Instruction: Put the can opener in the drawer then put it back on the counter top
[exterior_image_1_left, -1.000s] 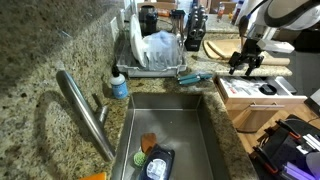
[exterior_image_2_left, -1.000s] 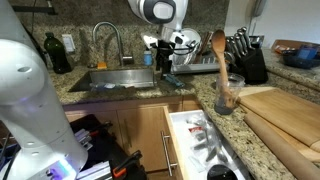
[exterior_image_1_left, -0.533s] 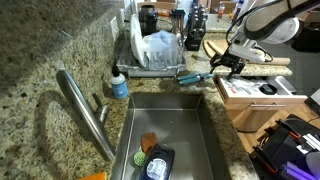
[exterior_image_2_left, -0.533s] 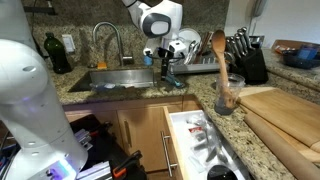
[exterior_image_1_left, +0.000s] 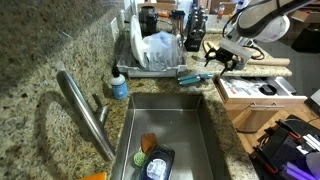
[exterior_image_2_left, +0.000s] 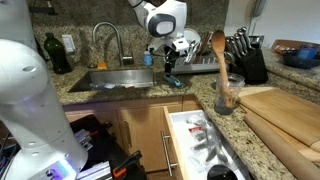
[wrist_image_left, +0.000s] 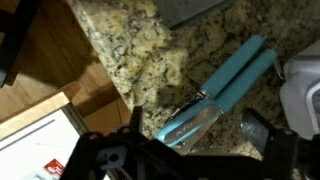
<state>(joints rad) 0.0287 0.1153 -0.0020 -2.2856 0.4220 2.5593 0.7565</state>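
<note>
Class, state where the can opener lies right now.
In an exterior view the can opener lies on the counter top between the sink and the dish rack, just beside the open end effector.

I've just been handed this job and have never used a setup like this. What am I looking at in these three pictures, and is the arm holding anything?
The machine is a single robot arm that ends in a two-fingered gripper. Two pictures come from fixed cameras outside the robot, looking at the kitchen from different places. The third comes from a camera on the wrist, looking down past the gripper. The can opener, with teal handles, lies on the speckled granite counter top near the sink. The drawer is pulled open under the counter. The gripper is open just above the can opener and holds nothing.
</note>
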